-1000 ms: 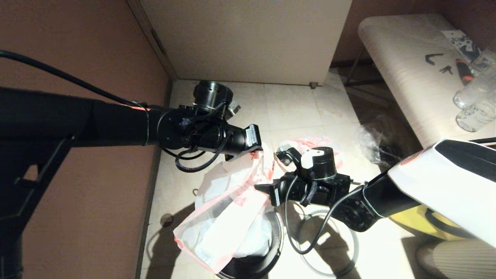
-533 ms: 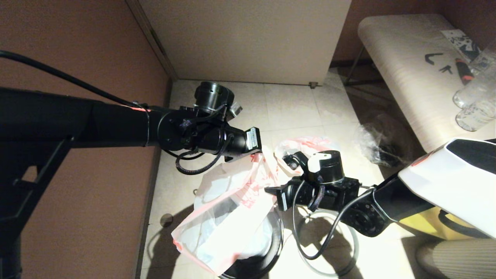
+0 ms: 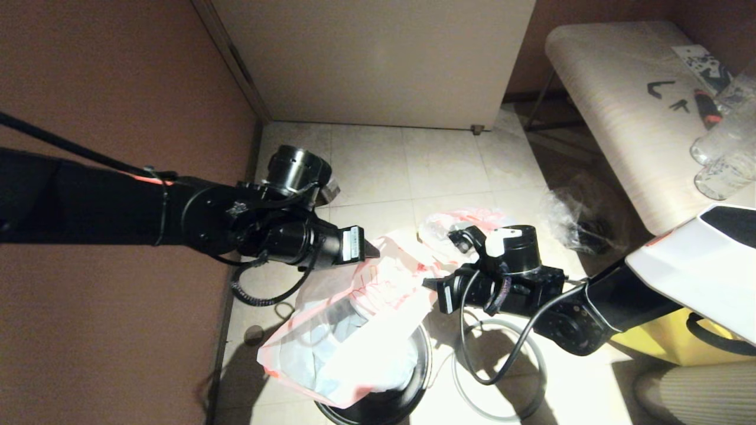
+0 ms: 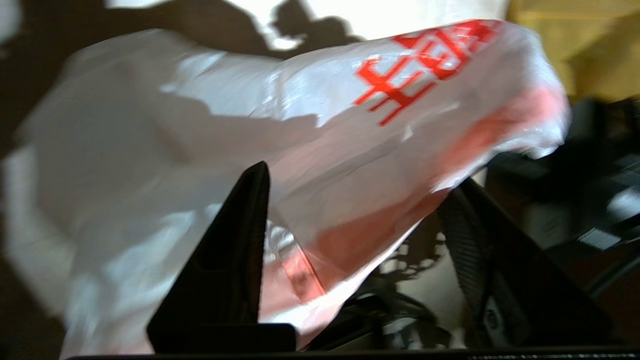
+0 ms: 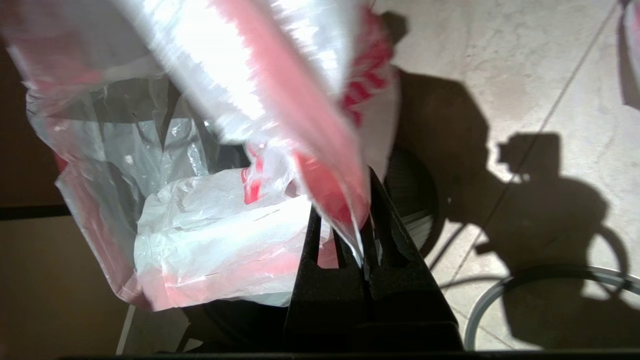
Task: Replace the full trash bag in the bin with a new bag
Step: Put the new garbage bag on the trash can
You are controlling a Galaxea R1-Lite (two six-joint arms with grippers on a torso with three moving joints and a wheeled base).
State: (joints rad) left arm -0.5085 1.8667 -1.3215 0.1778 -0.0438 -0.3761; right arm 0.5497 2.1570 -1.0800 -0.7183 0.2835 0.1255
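The new bag (image 3: 348, 330), thin white plastic with red lettering and a pinkish edge, hangs with its mouth spread over the black bin (image 3: 413, 389). My right gripper (image 3: 426, 283) is shut on the bag's pink edge strip (image 5: 325, 190), just above the bin's ribbed wall (image 5: 415, 190). My left gripper (image 3: 371, 251) stands open at the bag's far-left edge; in the left wrist view the film (image 4: 350, 150) lies loose between the spread fingers (image 4: 235, 260). The full trash bag (image 3: 455, 219) lies on the floor behind the right wrist. The grey ring rim (image 3: 531, 354) rests on the floor right of the bin.
A brown wall runs close along the left and a pale cabinet (image 3: 378, 59) closes the back. Clear plastic wrap (image 3: 567, 218) lies by a table (image 3: 626, 118) carrying bottles (image 3: 726, 165). A yellow tote (image 3: 667, 348) sits at the right under my right arm.
My left gripper has opened, let go of the bag and drawn back to the left. The right gripper has shifted slightly right with the edge, and the bag has sunk lower over the bin.
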